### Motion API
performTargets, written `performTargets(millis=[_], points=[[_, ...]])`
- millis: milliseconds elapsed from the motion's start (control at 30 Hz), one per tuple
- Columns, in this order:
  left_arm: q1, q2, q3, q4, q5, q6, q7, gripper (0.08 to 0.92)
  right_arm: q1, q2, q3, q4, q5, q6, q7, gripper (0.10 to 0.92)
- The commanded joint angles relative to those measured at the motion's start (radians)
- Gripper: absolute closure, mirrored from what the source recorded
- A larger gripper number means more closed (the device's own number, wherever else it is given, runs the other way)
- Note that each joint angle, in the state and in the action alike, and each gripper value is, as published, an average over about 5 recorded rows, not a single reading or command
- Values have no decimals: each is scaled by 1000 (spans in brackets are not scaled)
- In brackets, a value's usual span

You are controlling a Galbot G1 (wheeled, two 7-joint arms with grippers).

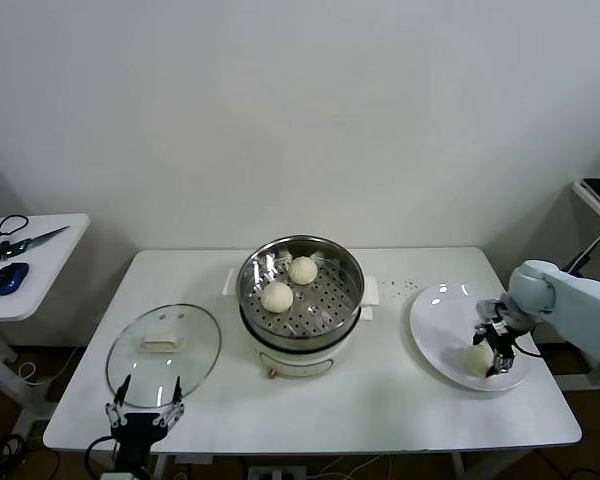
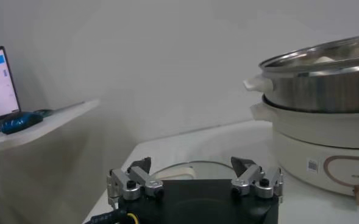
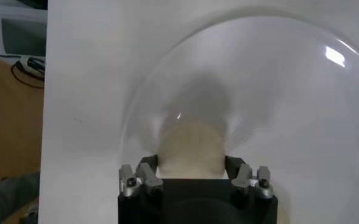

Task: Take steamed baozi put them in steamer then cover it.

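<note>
Left end effector [image 1: 145,405] beside cover [image 1: 164,352]

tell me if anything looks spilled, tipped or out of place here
Nothing stands out. Two baozi sit in the upright steamer, the cover lies flat on the table, and the right gripper is around a bun on the plate.

Baozi visible: four, namely two [image 1: 302,269] [image 1: 276,296] in the steamer [image 1: 350,272] and two [image 1: 479,360] on the plate [image 1: 435,318]. One steamer, one glass cover [image 1: 195,345], one white plate, all on one worktop [image 1: 380,400]. Tools: two, left tool [image 1: 143,412] and right tool [image 1: 493,350]; side tables [image 1: 55,255]: two, one carrying one blue mouse [image 1: 10,277] and one pair of scissors [image 1: 25,242].
</note>
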Motion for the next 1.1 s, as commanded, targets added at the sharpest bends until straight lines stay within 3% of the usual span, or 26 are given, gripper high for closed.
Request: performTargets(millis=[33,267,667,967,1100], points=[[1,0,1,-1,3,1,0,177,-8,5,13,-14,-12,10,-3,341],[0,2,3,-5,4,3,0,177,119,16,-41,0,26,112,-25,357],[3,4,10,-13,13,7,1,177,660,263,-298,66,-17,548,-92,355],[3,3,10,-7,14,5,1,177,713,492,-238,169,-40,643,-118,350],[-2,9,8,-7,11,4,2,177,672,606,-219,145,-53,650,-114,347]])
